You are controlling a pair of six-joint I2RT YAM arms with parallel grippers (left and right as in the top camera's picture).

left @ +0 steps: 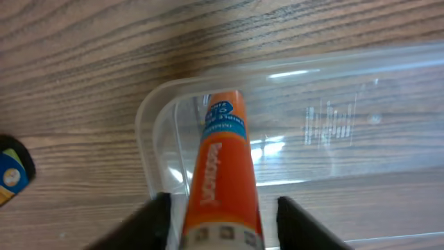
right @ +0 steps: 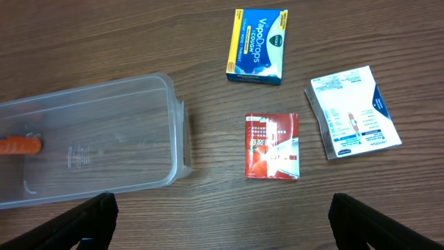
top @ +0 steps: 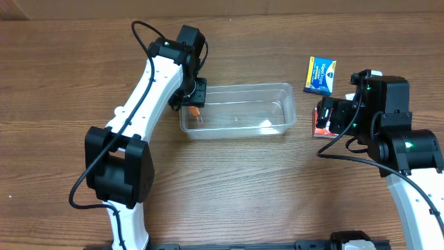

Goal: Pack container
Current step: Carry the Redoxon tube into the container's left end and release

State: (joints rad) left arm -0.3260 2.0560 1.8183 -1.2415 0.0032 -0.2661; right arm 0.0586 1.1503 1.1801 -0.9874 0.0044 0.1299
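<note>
The clear plastic container [top: 284,90] lies in the middle of the table. It also shows in the left wrist view [left: 149,132] and the right wrist view [right: 172,132]. My left gripper [top: 196,97] hangs over its left end. An orange tube [left: 222,160] lies between the fingers [left: 222,232], with a gap on each side and its tip inside the container. The tube also shows in the overhead view [top: 198,110] and the right wrist view [right: 21,144]. My right gripper [right: 222,229] is wide open and empty, right of the container [top: 325,119].
A red packet [right: 272,146], a white box [right: 352,112] and a blue VapoDrops box [right: 257,46] lie on the wood table right of the container. The blue box also shows in the overhead view [top: 320,74]. A small dark round item [left: 10,173] lies left of the container.
</note>
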